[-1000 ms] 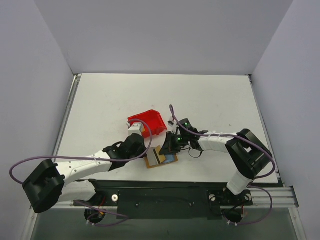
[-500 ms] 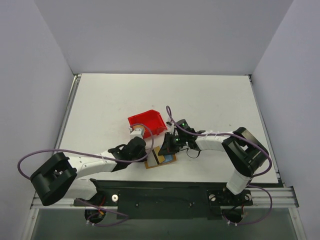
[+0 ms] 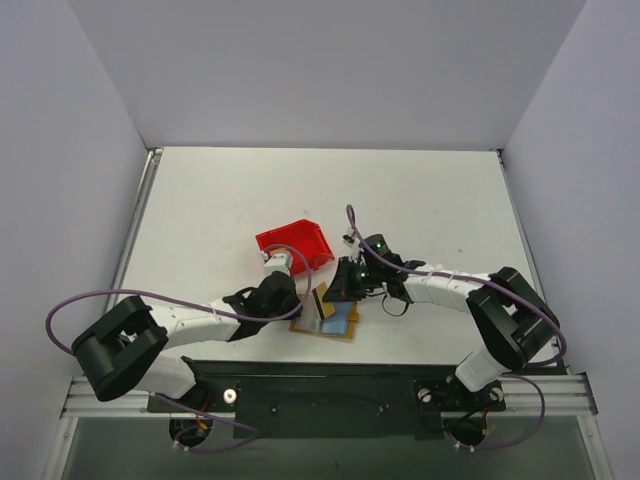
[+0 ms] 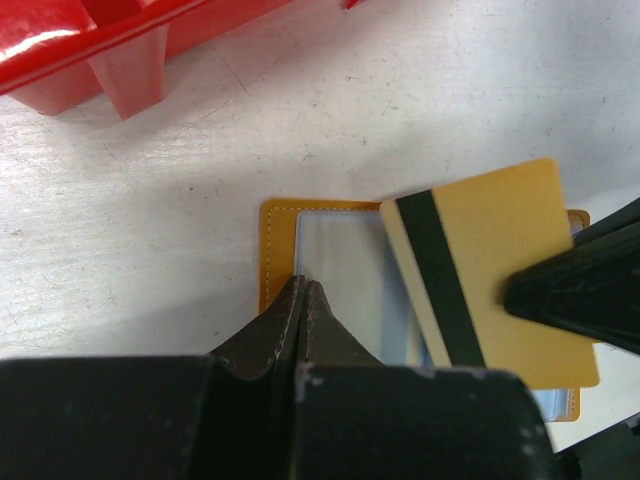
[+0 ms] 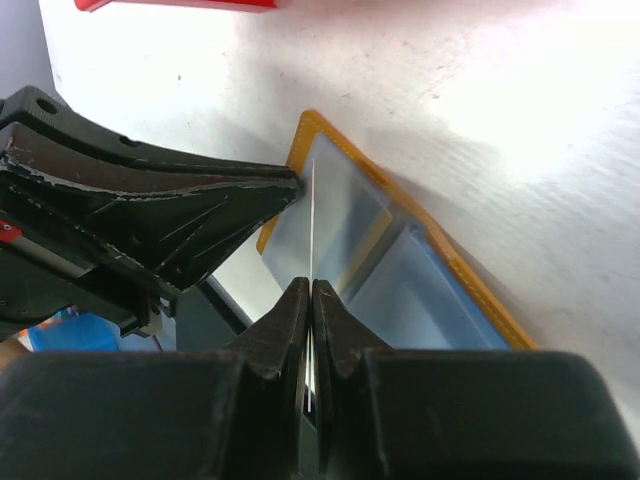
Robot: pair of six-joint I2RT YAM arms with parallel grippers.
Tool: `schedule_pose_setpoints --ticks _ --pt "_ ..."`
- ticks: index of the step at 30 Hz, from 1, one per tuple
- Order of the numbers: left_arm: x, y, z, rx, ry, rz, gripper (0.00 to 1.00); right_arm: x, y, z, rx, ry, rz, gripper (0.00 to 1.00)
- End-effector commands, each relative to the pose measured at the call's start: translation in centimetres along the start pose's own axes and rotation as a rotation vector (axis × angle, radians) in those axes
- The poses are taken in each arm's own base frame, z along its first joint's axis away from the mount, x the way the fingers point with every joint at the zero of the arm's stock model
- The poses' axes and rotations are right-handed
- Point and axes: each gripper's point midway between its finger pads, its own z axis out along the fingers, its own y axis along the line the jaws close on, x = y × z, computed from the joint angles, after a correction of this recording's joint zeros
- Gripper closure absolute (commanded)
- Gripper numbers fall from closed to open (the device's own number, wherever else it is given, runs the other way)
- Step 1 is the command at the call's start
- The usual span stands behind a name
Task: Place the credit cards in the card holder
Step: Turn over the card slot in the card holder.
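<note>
- Right gripper (image 5: 312,290): jaws closed on a credit card (image 4: 490,262), gripped at the edge opposite its black stripe. In the right wrist view the card shows edge-on, as a thin pale line rising from between the fingers.
- Credit card: a thin golden rectangle with one black stripe. It is held over the half of the open card holder (image 4: 278,258) farther from the left gripper, striped edge leading.
- Left gripper (image 4: 305,292): jaws closed with no gap showing, tips on the holder's inner panel just inside its stitched border. Whether they only pin the holder down or nip a pocket lip cannot be told from these views.
- Card holder: lies open and flat on the table (image 3: 420,200) near its front edge, between the two grippers. It has an orange-tan border and glossy pale blue inner panels.
- Step in hand (judgement): feeding the card into a pocket. To do this well, square the striped edge to the pocket mouth and lower the card to a shallow angle. Then slide it along the panel while the left gripper braces the holder.
- Risk (judgement): the card may skate on the glossy panel, or a corner may catch the lip.
- Red bin (image 3: 295,245): just beyond the holder, not involved.
</note>
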Motion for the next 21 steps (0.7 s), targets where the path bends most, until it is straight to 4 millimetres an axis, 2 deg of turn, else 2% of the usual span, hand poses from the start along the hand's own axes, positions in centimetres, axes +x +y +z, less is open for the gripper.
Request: schedule_pose_setpoints --ticks 1,11,16,21 --pt "2.3 1.8 -0.1 -0.047 0.077 0.013 1.0 -0.7 -1.4 -1.1 0.046 -0.052 0.052 1.0" --pt "2.7 1.8 -0.5 -0.052 0.082 -0.003 1.0 1.0 -3.5 -1.9 0.132 -0.094 0.212 1.0" --pt "3.4 1.7 -1.3 -0.07 0.086 -0.001 1.0 1.2 -3.7 -1.9 0.118 -0.118 0.271 1.0" --pt "4.3 2.5 -2.0 -0.103 0.098 -0.018 1.0 1.3 -3.1 -1.8 0.099 -0.114 0.275 1.0"
